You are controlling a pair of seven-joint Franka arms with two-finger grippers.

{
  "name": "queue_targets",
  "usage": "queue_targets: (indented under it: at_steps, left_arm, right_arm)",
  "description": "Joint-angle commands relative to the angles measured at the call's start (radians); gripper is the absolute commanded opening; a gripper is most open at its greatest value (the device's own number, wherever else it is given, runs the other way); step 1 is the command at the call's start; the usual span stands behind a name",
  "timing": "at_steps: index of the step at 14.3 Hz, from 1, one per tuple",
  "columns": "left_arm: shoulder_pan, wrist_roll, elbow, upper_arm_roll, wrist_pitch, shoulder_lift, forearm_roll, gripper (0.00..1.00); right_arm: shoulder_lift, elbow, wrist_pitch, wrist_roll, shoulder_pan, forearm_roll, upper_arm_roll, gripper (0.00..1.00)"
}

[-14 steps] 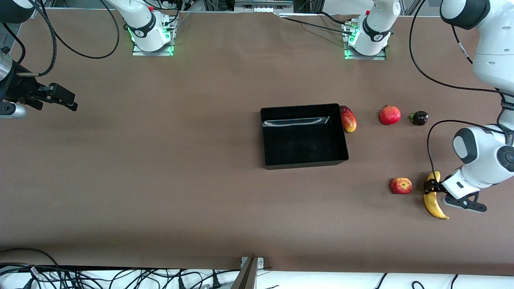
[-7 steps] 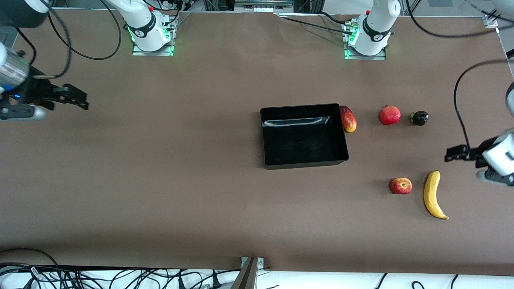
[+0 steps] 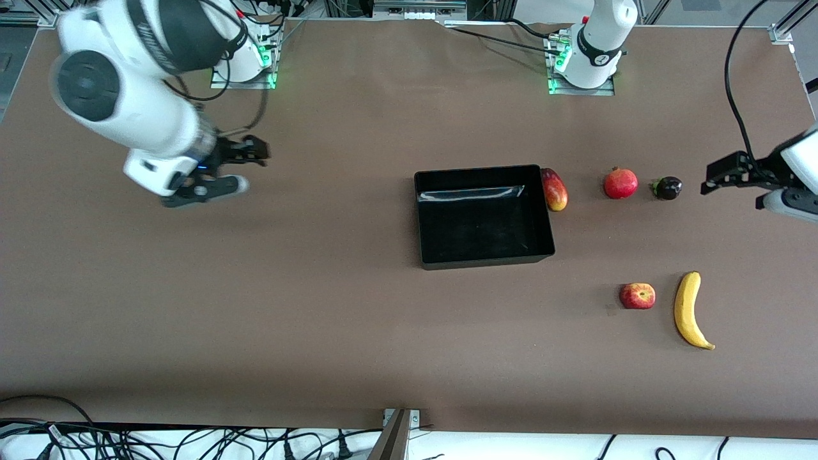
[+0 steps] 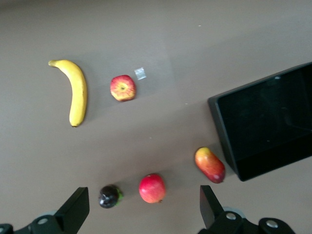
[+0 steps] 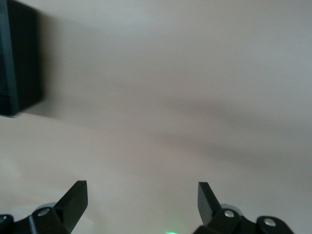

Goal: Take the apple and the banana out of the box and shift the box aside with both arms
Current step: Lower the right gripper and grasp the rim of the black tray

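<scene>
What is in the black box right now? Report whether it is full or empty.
Empty. The front view shows only the bare glossy floor of the black box; the apple and banana lie on the table outside it.

Left pincer (image 3: 719,174) released banana (image 3: 689,311), lifted away; right pincer (image 3: 252,153) swung inward.

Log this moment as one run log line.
left gripper: open, empty, beside eggplant | right gripper: open, empty, over bare table | banana, apple: on table | box: empty
</scene>
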Motion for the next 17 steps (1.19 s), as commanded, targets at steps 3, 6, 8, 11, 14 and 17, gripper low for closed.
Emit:
queue_targets:
  at_steps: [3, 6, 8, 11, 14, 17]
  left_arm:
    - [-0.148, -0.083, -0.055, 0.085, -0.069, -0.076, 0.004, 1.00]
    - [-0.162, -0.098, -0.085, 0.083, -0.076, -0.113, 0.059, 1.00]
    - [-0.165, -0.101, -0.099, 0.083, -0.076, -0.126, 0.061, 1.00]
    - [-0.164, -0.129, -0.109, 0.083, -0.072, -0.136, 0.061, 1.00]
    - [-0.147, -0.147, -0.107, 0.061, -0.072, -0.136, 0.059, 1.00]
    - [-0.089, -0.213, -0.104, -0.030, -0.072, -0.136, 0.059, 1.00]
  right_arm:
    - [0.156, 0.022, 0.265, 0.184, 0.207, 0.047, -0.012, 1.00]
    - [0.282, 0.038, 0.463, 0.195, 0.316, 0.043, -0.012, 1.00]
    - [0.377, 0.103, 0.551, 0.230, 0.377, 0.032, -0.015, 1.00]
    - [0.460, 0.134, 0.649, 0.244, 0.431, -0.008, -0.022, 1.00]
    - [0.515, 0.137, 0.674, 0.281, 0.441, -0.075, -0.021, 1.00]
    - [0.557, 0.137, 0.741, 0.278, 0.442, -0.085, -0.022, 0.82]
